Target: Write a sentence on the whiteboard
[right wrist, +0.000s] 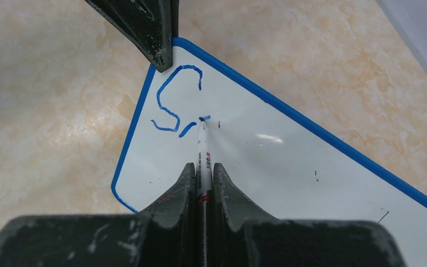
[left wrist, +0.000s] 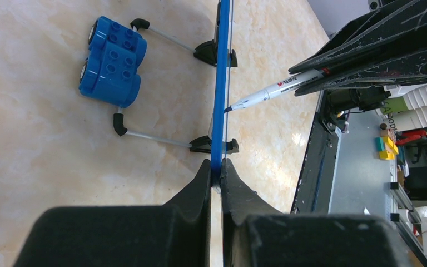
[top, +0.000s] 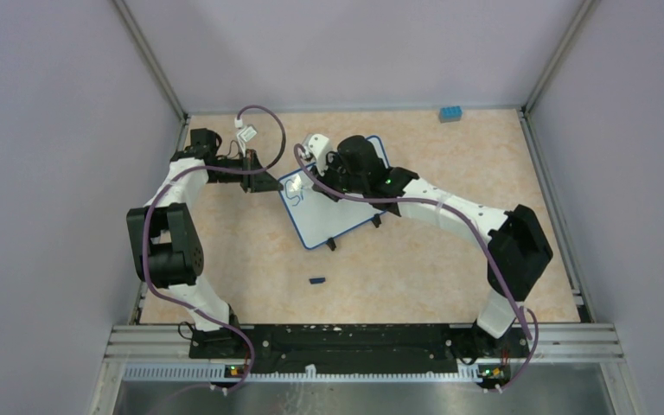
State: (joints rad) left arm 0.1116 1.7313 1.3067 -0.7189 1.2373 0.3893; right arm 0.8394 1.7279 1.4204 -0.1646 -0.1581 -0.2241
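Note:
The whiteboard [top: 339, 216] stands tilted at the table's middle; its blue frame shows edge-on in the left wrist view [left wrist: 221, 83]. My left gripper [top: 275, 184] is shut on the board's upper left corner [left wrist: 221, 169]. My right gripper [right wrist: 203, 172] is shut on a white marker [right wrist: 204, 150], whose tip touches the board [right wrist: 289, 167]. Of the sentence, only a blue "S" [right wrist: 175, 100] and two short strokes beside it show. The marker also shows in the left wrist view [left wrist: 272, 92]. My right gripper in the top view [top: 316, 180] is over the board's left part.
A blue toy block [top: 450, 113] lies at the back right, and others show behind the board in the left wrist view [left wrist: 111, 61]. A small dark cap-like piece [top: 316, 280] lies in front of the board. The board's black feet [left wrist: 214, 53] rest on the table.

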